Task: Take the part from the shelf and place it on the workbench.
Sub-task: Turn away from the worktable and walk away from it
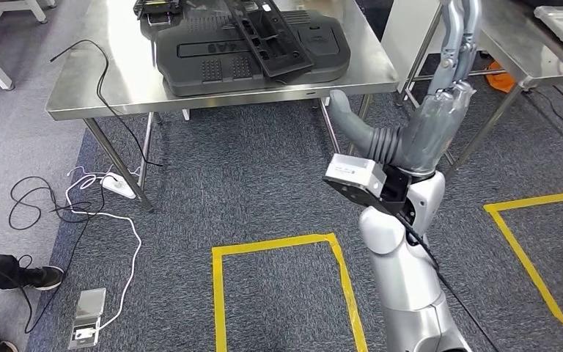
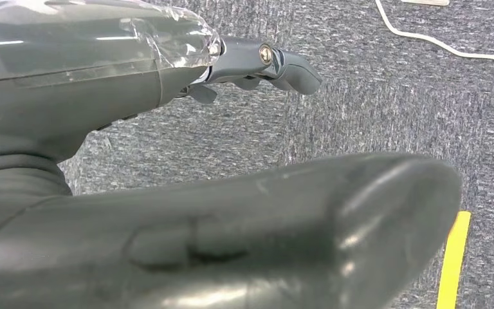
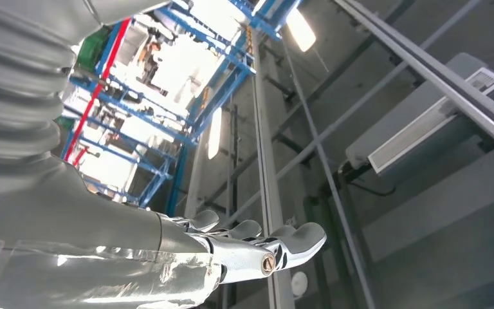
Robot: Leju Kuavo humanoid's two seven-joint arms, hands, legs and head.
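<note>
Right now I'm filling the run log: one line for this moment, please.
right hand: raised, holds nothing | left hand: over carpet, holds nothing | black parts: on steel table | phase: no part held

My right hand: fingertips cut off at the head view's far edge. Black part on workbench: far portion cropped. My left hand: thumb blurred, hiding floor behind.

High head view; close wrist views
</note>
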